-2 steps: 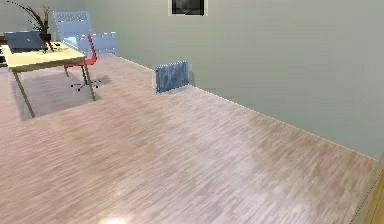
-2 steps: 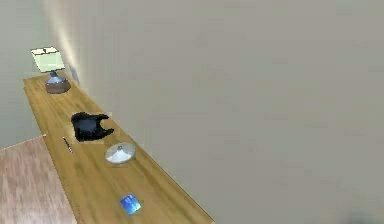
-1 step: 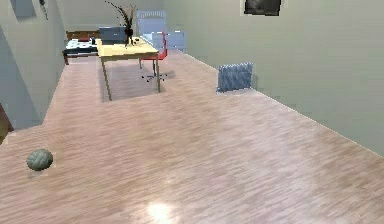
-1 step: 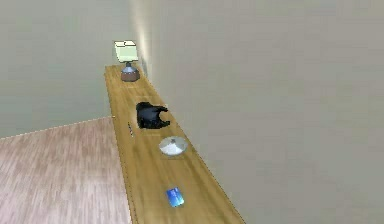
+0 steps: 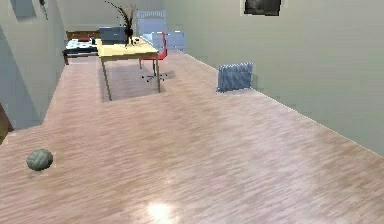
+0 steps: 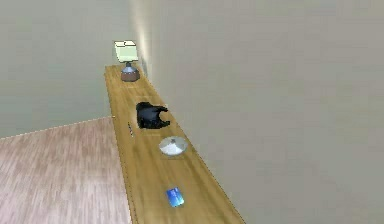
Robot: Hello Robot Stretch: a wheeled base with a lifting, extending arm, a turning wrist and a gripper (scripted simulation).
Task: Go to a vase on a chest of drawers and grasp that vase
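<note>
A long wooden top point(image 6: 150, 150) runs along a pale wall in the arm side view. A squat black thing point(image 6: 151, 117) with a rounded body stands on it about halfway along; I cannot tell whether it is a vase. At the far end stands a small grey-based thing with a pale green upper part point(image 6: 127, 58), like a lamp or a pot. A flat white-grey round thing point(image 6: 173, 147) lies nearer, and a small blue thing point(image 6: 174, 196) lies nearest.
The forward view shows a wood floor stretching ahead. A wooden desk point(image 5: 128, 52) with a laptop point(image 5: 112, 35), a plant point(image 5: 128, 18) and a red chair point(image 5: 158, 55) stands far off. A grey-blue radiator point(image 5: 236, 76) leans at the right wall. A dark ball point(image 5: 39, 159) lies at the left.
</note>
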